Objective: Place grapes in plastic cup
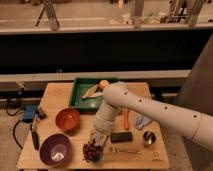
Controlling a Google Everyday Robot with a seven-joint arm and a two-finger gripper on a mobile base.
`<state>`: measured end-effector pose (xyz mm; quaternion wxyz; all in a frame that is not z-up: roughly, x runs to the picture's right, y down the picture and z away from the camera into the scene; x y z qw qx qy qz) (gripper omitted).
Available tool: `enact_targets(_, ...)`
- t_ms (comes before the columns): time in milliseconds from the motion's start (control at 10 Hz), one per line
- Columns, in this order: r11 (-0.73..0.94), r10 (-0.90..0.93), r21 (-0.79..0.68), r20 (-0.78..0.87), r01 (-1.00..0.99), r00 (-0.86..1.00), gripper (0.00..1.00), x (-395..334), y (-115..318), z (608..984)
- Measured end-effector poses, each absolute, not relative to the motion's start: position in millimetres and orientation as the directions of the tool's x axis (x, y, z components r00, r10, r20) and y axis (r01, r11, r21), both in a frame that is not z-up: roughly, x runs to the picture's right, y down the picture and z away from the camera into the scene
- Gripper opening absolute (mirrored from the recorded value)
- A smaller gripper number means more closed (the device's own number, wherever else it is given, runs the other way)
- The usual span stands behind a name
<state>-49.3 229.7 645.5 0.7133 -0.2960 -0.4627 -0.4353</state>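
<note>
The grapes (90, 149), a dark purple-red bunch, are at the front middle of the wooden table (55, 95). A light blue shape (99, 157) shows just under and right of the bunch. It may be the plastic cup, but I cannot tell for sure. My gripper (97, 138) points down directly above the grapes, at the end of the white arm (150, 111) that reaches in from the right. Its tip touches or nearly touches the top of the bunch.
A green tray (79, 94) with an orange fruit (103, 84) stands at the back. An orange bowl (67, 119) and a purple bowl (54, 149) are left of the grapes. A black block (121, 136), a fork (125, 149), a steel cup (148, 137) and a carrot (126, 119) lie to the right.
</note>
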Motion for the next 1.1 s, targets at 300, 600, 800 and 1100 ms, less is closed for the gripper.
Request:
enact_targets(300,0.454,-0.353,-0.021,0.914,0.891,0.202,0.00,-47,229,649)
enact_targets(600,0.462,-0.358,-0.023,0.910,0.887,0.210,0.02,-45,230,654)
enact_targets(800,0.470,-0.359,-0.026,0.907,0.882,0.219,0.18,-44,230,656)
enact_targets(1100,0.486,-0.362,-0.033,0.902,0.873,0.236,0.44,-40,229,660)
